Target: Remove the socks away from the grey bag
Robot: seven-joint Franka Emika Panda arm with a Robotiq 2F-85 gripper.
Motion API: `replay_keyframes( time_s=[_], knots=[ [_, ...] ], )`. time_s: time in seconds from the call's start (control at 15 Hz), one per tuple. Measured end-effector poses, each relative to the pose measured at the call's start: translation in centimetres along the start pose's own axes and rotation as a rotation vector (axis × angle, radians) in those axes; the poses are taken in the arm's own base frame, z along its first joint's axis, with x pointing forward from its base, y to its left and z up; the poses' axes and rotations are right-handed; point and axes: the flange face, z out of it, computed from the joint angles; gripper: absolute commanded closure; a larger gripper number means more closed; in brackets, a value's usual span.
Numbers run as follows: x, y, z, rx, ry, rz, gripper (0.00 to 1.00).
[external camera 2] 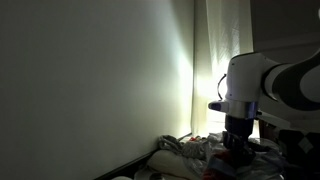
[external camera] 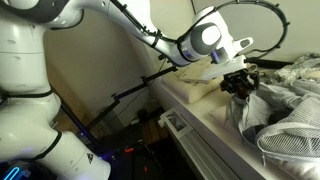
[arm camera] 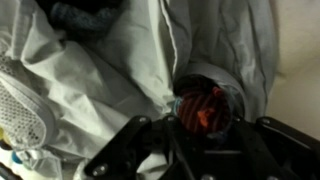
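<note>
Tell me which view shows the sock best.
Wrist view: the red-striped sock shows in the opening of the grey bag, just beyond the gripper. In exterior view 1 the gripper and bag fabric hide it; in exterior view 2 only red bits of it show below the gripper.

No text, label, brand, number or sign can be read in any view. Nothing legible is made out on the robot arm or the grey bag; the pictures are dim and blurred.
</note>
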Motion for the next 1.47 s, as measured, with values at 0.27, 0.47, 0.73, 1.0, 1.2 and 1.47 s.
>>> replay_keyframes(
  time_s=[0.27,0.47,0.73,1.0,1.2,1.47],
  knots=[
    [2.6,-4.8,-2.6,-0.058,-0.026,-0.015,0.95],
    [3.0,-6.4,-3.4,-0.107,-0.076,0.014,0.95],
    [2.3,-5.6,-3.8,-0.172,-0.165,0.11,0.95],
    [1.7,-3.7,-5.2,-0.215,-0.188,0.21,0.95],
    [1.1,-2.2,-6.6,-0.243,-0.183,0.27,0.95],
    [0.0,0.3,-8.2,-0.247,-0.158,0.336,0.95]
  ],
)
